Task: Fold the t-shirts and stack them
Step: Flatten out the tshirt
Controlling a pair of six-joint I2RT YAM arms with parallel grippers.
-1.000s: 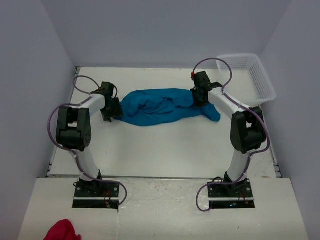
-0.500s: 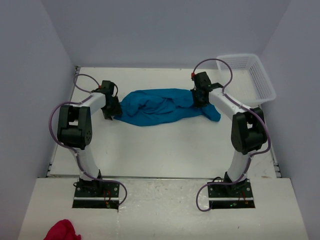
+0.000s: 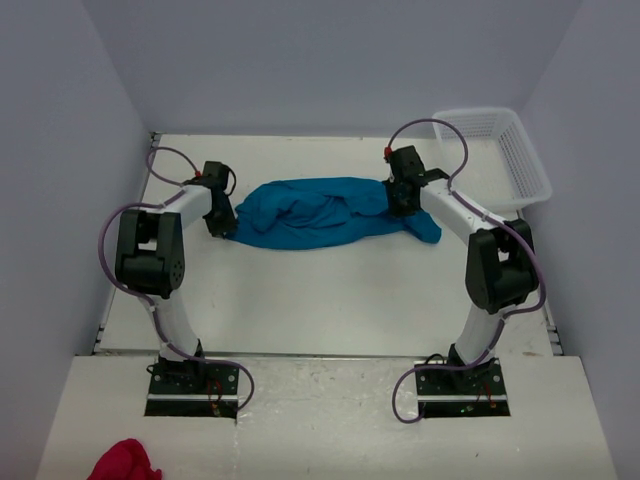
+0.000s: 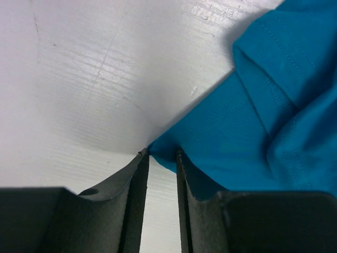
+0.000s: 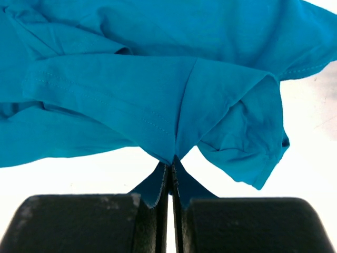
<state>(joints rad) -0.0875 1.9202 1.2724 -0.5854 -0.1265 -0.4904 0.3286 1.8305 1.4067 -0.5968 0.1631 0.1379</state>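
Note:
The teal-blue t-shirt lies bunched in a long band across the far middle of the table. My left gripper is at its left end. In the left wrist view the fingers stand a little apart, with a corner of the shirt at their tips and bare table showing between them. My right gripper is at the shirt's right end. In the right wrist view it is shut on a pinched fold of the shirt, and a sleeve hangs to the right.
A white mesh basket stands at the far right corner. A red cloth lies on the near ledge at the bottom left, outside the table. Grey walls close in the table on three sides.
Both grippers have stayed almost in place. The shirt's left end has not visibly moved.

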